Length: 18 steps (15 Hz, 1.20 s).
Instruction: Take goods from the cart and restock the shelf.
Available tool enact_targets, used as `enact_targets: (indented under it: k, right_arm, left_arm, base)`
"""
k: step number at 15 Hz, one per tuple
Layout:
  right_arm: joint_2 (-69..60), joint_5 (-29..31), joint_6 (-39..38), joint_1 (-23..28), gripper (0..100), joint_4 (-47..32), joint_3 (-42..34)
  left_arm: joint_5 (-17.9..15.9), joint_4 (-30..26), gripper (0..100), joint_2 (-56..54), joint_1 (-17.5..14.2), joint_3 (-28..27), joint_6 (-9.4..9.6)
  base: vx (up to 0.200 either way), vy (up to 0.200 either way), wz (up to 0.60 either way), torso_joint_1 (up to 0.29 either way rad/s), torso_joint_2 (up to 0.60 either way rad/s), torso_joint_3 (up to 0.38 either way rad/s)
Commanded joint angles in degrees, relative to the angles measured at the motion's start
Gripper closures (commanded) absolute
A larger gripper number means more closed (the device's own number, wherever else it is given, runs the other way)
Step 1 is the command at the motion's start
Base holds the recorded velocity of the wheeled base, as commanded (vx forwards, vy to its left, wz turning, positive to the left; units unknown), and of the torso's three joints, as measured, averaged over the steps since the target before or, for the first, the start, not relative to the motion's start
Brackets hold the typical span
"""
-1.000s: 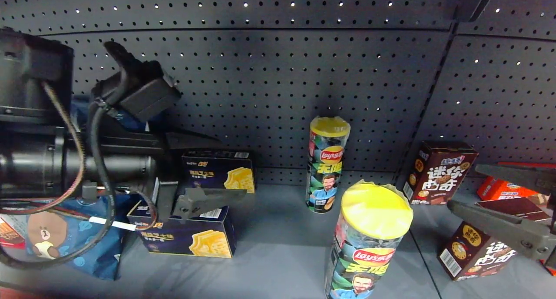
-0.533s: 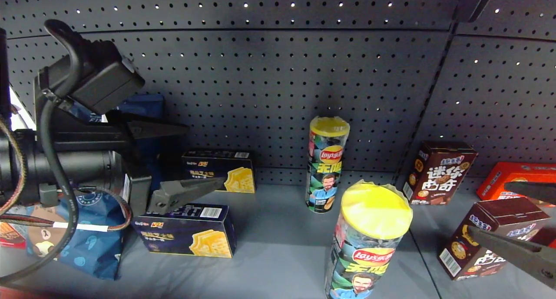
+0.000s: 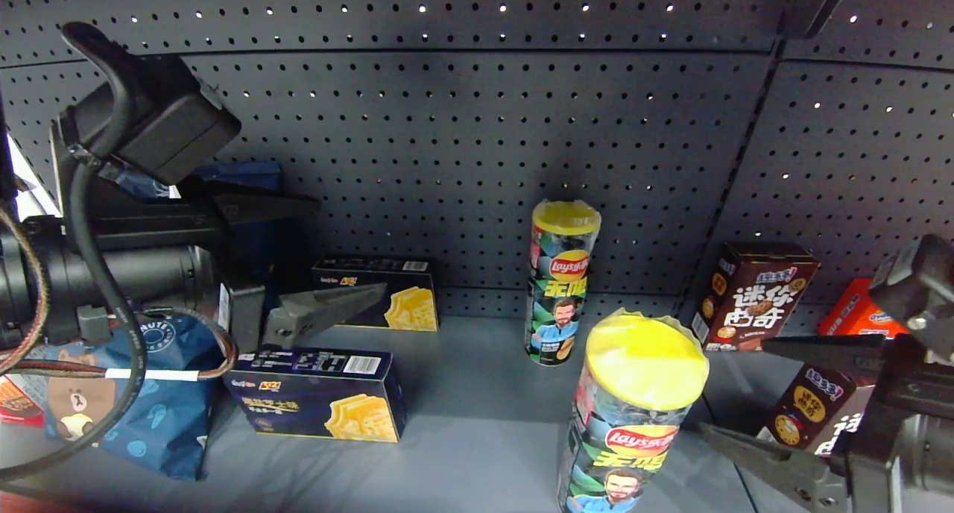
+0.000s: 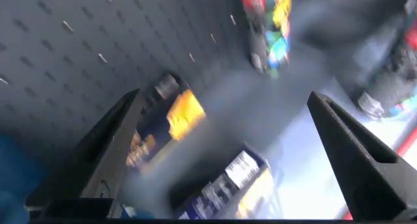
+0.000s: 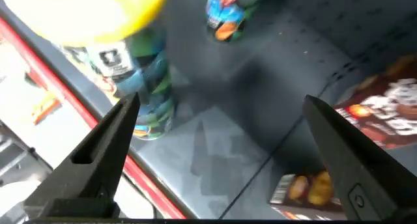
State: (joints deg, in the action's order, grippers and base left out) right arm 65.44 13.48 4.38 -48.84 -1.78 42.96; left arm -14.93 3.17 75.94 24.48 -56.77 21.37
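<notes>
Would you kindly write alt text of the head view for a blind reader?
Over a dark pegboard shelf, the left gripper hangs open above two dark blue boxes and the right gripper is open beside the nearer of two yellow-lidded chip cans. Brown biscuit boxes stand at the right.

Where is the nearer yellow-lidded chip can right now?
In the head view, the nearer chip can stands upright at the front edge of the shelf, right of centre, in front of the second can.

On the shelf [image 3: 477, 431], the near box [image 3: 320, 395] lies before the far box [image 3: 387, 293], both left of the far can [image 3: 564, 282] and near can [image 3: 633, 423].
</notes>
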Motion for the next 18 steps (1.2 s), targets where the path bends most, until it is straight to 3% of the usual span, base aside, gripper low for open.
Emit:
enact_targets:
  k: [1,18]
  right_arm:
    - [2.8,0.0,0.0,-0.6,0,0.0,-1.4]
    - [10.4,5.5,0.0,0.1,0,2.7,-3.6]
  left_arm:
    - [0.0,1.0,0,1.5,0.0,1.2,-0.01]
    - [-0.3,1.0,0,2.6,-0.2,1.5,0.08]
  base:
    - [0.000,0.000,0.00,0.000,0.00,0.000]
    - [0.000,0.000,0.00,0.000,0.00,0.000]
